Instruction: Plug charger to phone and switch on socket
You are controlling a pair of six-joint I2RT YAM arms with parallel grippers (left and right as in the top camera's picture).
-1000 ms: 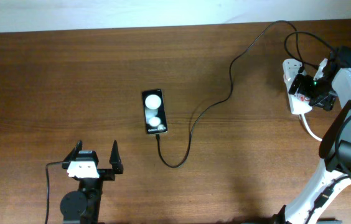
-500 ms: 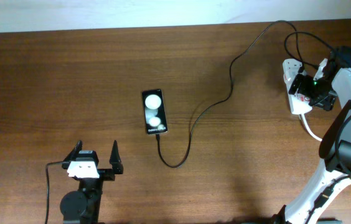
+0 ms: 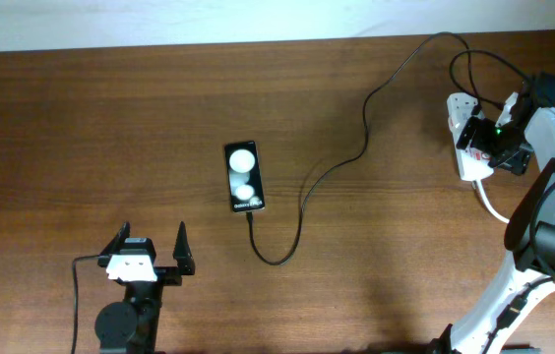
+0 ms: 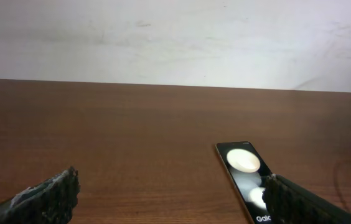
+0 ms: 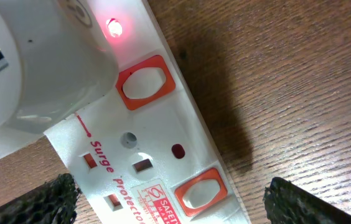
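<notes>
Nothing shifted on the desk [image 3: 110,118] over the last second, so you were pausing, not acting. Your right fingers [image 5: 45,202] hung spread and empty, with the socket [image 5: 157,143] lying directly beneath and between them. Your left fingers [image 4: 45,196], also released, idled with the phone [image 3: 244,177] ahead and to their right. The charger [image 3: 301,216] ended at the phone's near edge, apparently seated. A red lamp [image 5: 113,27] glowed beside the white plug [image 5: 38,68], suggesting power was on.
</notes>
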